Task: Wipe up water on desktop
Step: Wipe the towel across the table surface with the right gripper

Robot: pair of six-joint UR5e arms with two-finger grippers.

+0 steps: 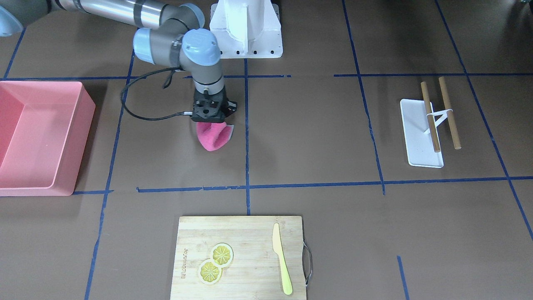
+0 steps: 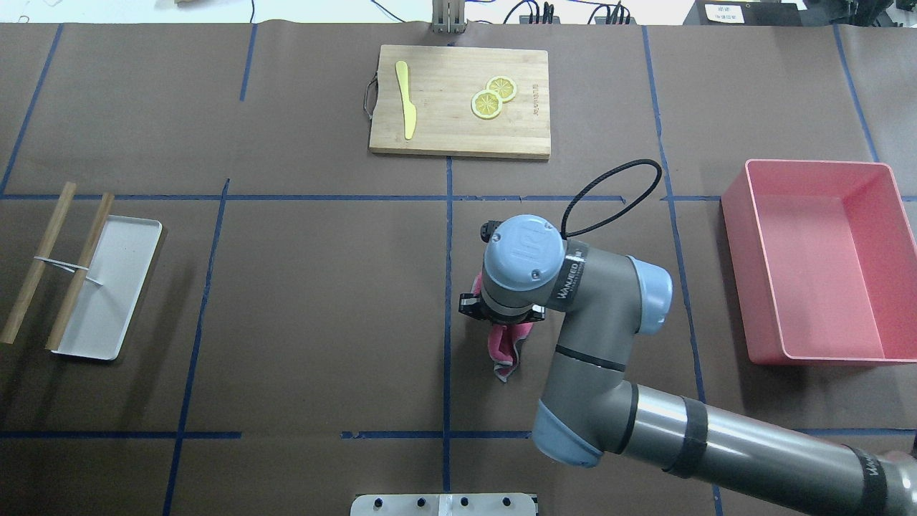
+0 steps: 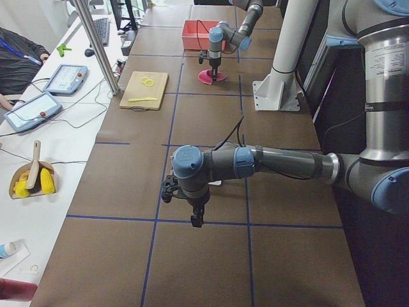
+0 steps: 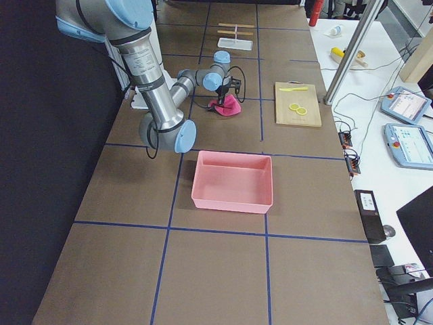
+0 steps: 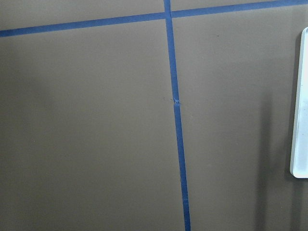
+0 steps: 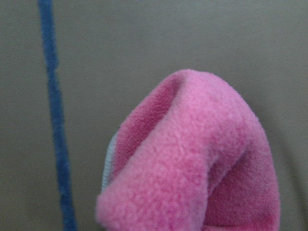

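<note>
Pink fleece cloth — soft, light, floppy — hangs bunched from the right tool, which is clamped on its upper fold. Its lower end seems to touch the brown worktop beside a blue tape line. A high grip suits it. Left tool: empty; cannot tell whether open or closed.

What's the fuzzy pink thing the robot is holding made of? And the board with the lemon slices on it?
The pink cloth looks like soft fleece or microfibre: its surface is fuzzy and it folds over limply. The cutting board looks like pale bamboo or wood with a matte finish: long straight strips of grain run across it.
</note>
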